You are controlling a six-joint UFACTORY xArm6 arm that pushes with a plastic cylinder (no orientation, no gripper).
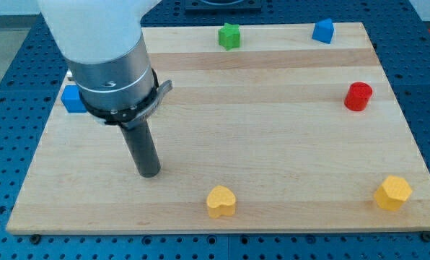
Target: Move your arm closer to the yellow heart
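Note:
The yellow heart (221,201) lies near the view's bottom edge of the wooden board (273,144), at the middle. My tip (149,174) rests on the board to the heart's left and a little above it, apart from it by about one and a half heart widths. No block touches the tip.
A yellow hexagonal block (393,192) sits at the bottom right. A red cylinder (358,96) is at the right. A blue block (322,30) and a green block (229,35) are along the top edge. A blue cube (73,99) is at the left, partly behind the arm.

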